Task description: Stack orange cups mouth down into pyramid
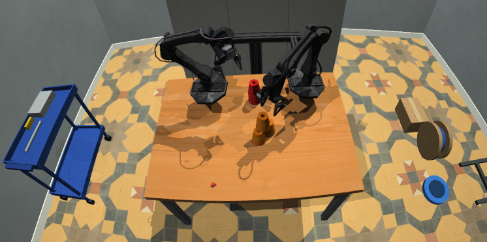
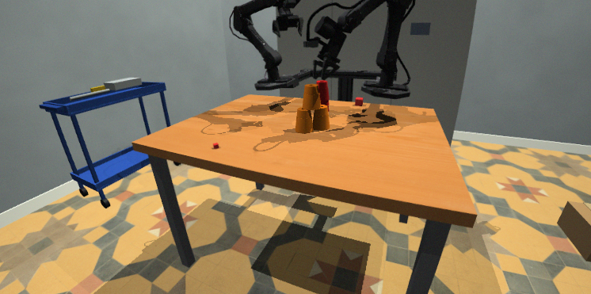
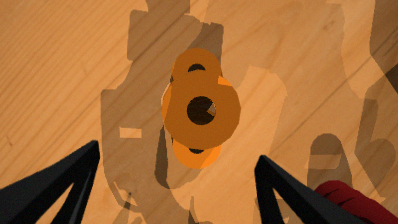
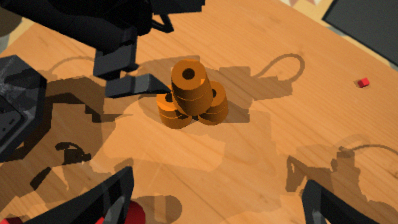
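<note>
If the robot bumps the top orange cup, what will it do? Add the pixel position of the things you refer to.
The top cup [image 1: 262,122] [image 2: 311,97] [image 3: 225,125] [image 4: 190,90] would probably slide or topple, since it only rests on two cups below. It looks stiff, so it likely won't squash. Its round sides might let it roll.

Grey walls [image 1: 40,12] [image 2: 123,23], patterned tile floor [image 1: 375,114] [image 2: 524,159], blue cart [image 1: 75,86] [image 2: 103,101] beside the wooden table [image 1: 306,165] [image 2: 351,159].

Near the middle of the frame, one orange cup [image 1: 262,123] [image 2: 311,97] [image 3: 201,134] [image 4: 191,92] sits mouth down across two lower cups [image 1: 258,138] [image 2: 303,121] [image 3: 196,159] [image 4: 173,116]. The left gripper [image 1: 267,109] [image 2: 320,76] [image 3: 181,155] [image 4: 169,60], spread open, hangs just above them in the frame, near a red stack [image 1: 253,94] [image 2: 323,94] [image 3: 357,200] [image 4: 136,214]. A blue cart [image 1: 49,132] [image 2: 116,96] stands at far left.
</note>
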{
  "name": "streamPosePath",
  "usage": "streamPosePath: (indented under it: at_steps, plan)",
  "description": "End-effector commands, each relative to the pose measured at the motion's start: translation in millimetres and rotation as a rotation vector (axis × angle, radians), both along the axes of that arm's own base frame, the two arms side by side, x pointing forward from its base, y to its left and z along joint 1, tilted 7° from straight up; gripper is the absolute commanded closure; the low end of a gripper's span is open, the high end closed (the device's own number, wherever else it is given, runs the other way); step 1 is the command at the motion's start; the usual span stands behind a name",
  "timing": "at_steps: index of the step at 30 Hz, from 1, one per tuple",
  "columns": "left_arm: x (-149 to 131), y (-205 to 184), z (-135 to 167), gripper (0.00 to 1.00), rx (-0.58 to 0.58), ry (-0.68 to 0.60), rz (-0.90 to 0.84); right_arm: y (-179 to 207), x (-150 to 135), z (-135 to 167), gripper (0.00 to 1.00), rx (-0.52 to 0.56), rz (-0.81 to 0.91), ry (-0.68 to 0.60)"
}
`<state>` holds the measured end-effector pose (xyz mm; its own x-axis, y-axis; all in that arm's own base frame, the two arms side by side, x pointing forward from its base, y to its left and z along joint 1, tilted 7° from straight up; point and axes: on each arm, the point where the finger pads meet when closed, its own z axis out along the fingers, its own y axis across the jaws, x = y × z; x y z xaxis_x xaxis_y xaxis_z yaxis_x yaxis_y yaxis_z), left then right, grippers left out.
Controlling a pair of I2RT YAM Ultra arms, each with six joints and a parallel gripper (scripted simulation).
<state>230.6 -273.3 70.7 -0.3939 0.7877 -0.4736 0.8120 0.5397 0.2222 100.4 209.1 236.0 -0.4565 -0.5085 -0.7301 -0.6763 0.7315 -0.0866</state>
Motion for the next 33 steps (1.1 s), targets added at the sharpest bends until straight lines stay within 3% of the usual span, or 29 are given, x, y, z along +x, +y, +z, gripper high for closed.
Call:
streamPosePath:
  at_steps: [1,5,11,20,22,27,33]
  plan:
    - [2,-8,12,0.0,-0.052,-0.069,-0.023,35,16,-10,0.0,0.054,0.051,0.032]
    - [1,-6,10,0.0,-0.051,-0.069,-0.024,40,32,-19,0.0,0.056,0.025,0.034]
    - [-1,-5,9,0.0,-0.05,-0.068,-0.027,32,101,-47,0.0,0.064,-0.106,0.026]
    - [-2,-4,8,0.0,-0.05,-0.067,-0.027,-27,195,-90,0.0,0.068,-0.289,-0.007]
    - [-2,-4,8,0.0,-0.05,-0.067,-0.027,-27,195,-90,0.0,0.068,-0.289,-0.007]
    - [-2,-3,7,0.0,-0.048,-0.066,-0.027,-92,238,-115,0.0,0.062,-0.424,-0.034]
    - [-2,-3,7,0.0,-0.049,-0.066,-0.028,-180,260,-141,0.0,0.046,-0.592,-0.059]
